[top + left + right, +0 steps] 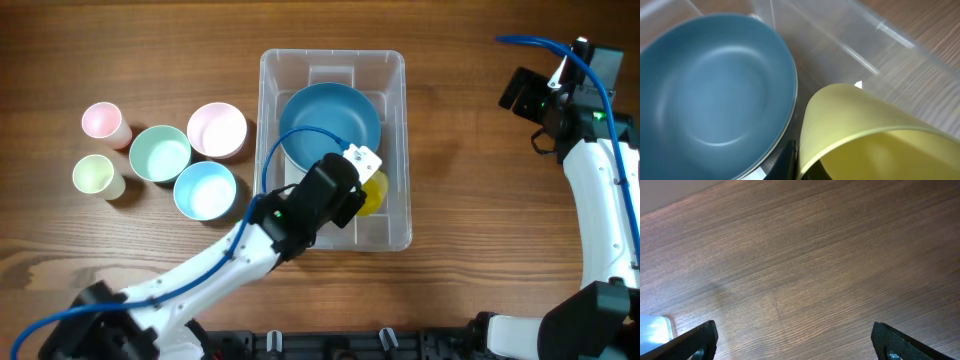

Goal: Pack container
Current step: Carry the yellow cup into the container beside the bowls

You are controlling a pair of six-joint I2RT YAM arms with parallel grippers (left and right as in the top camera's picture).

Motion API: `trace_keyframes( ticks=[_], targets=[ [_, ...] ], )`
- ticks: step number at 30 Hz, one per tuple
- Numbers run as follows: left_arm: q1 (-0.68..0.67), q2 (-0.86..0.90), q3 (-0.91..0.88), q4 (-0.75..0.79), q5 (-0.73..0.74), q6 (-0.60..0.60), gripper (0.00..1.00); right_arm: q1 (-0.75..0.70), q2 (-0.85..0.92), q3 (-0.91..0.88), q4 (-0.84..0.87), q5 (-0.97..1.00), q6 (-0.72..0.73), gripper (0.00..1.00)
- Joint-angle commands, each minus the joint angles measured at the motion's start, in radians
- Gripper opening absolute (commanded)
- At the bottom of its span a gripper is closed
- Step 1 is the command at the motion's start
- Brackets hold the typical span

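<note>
At the far left of the counter (470,210) stood a pink cup (101,121) and, nearer, a pale green cup (93,175). Just right of them three bowls sat close together: a mint bowl (160,152), a pink bowl (217,130) farther back and a light blue bowl (205,190) nearer. The container (332,53) stood mid-counter, just right of the bowls, with a large blue bowl (330,118) lying in its far half. The left hand (366,184) reached into the container's near right part, clamped on a yellow cup (855,120). The cup's rim was just beside the blue bowl's edge and near the container's right wall; whether the cup touched the floor of the container could not be told. At the far right, well apart from the container, the right hand (794,328) hung over the wood with its fingers (697,340) spread wide apart.
</note>
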State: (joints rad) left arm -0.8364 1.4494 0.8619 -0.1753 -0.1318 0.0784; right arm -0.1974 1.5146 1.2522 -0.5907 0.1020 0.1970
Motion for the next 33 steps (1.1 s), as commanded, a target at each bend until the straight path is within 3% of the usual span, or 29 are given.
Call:
trace_keyframes(
  ticks=[1, 9, 14, 24, 30, 32, 33],
  targets=[
    [-0.003, 0.02, 0.024, 0.032, -0.023, 0.024, 0.04, 0.003, -0.005, 0.009, 0.002, 0.01, -0.003, 1.0],
    [-0.003, 0.02, 0.024, 0.045, -0.014, 0.023, 0.06, 0.003, -0.005, 0.009, 0.002, 0.01, -0.003, 1.0],
    [-0.003, 0.02, 0.024, 0.037, 0.075, 0.022, 0.04, 0.003, -0.005, 0.009, 0.002, 0.01, -0.004, 1.0],
    [-0.004, 0.02, 0.024, -0.066, 0.09, 0.019, 0.04, 0.003, -0.005, 0.009, 0.002, 0.01, -0.003, 1.0],
    [-0.004, 0.02, 0.024, -0.052, 0.09, 0.019, 0.17, 0.003, -0.005, 0.009, 0.002, 0.01, -0.003, 1.0],
    [-0.004, 0.02, 0.024, -0.053, 0.09, 0.019, 0.39, 0.003, -0.005, 0.009, 0.002, 0.01, -0.003, 1.0],
    [-0.004, 0.02, 0.024, -0.053, 0.09, 0.019, 0.44, 0.003, -0.005, 0.009, 0.002, 0.01, -0.003, 1.0]
  ],
)
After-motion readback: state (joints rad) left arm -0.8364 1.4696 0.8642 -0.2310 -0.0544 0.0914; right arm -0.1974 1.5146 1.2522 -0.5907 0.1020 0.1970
